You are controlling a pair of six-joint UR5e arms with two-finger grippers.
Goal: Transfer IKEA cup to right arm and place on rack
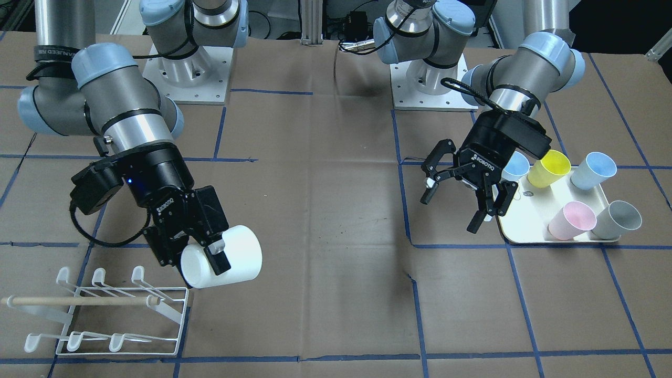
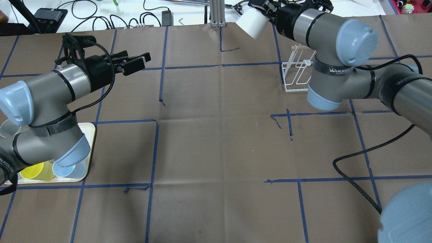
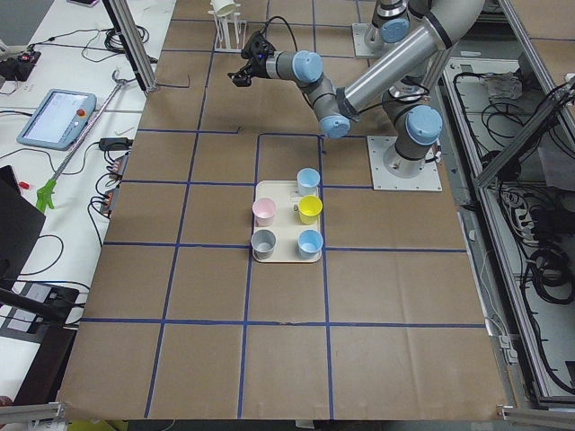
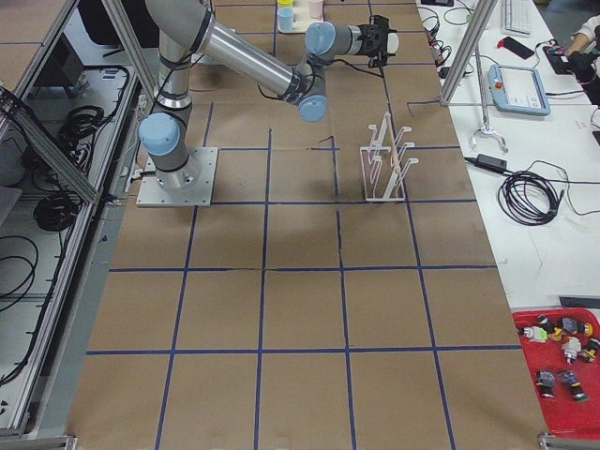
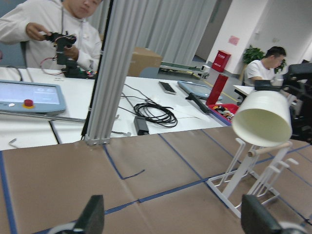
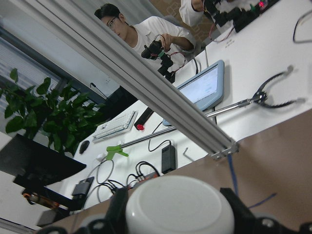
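Note:
My right gripper (image 1: pixel 205 258) is shut on the white IKEA cup (image 1: pixel 239 256) and holds it on its side above the table, just beside the near corner of the white wire rack (image 1: pixel 105 315). In the overhead view the cup (image 2: pixel 251 23) is beyond the rack (image 2: pixel 297 76). The right wrist view shows the cup's base (image 6: pixel 179 207) between the fingers (image 6: pixel 118 204). My left gripper (image 1: pixel 455 202) is open and empty, beside the tray (image 1: pixel 517 226). The left wrist view shows the cup (image 5: pixel 263 119) above the rack (image 5: pixel 243 178).
The cream tray holds several coloured cups: yellow (image 1: pixel 548 168), pink (image 1: pixel 571 220), grey (image 1: pixel 618 219) and two light blue (image 1: pixel 593 170). A wooden dowel bar (image 1: pixel 79 301) lies across the rack. Blue tape lines grid the brown table. Operators sit beyond the far edge (image 5: pixel 58 29).

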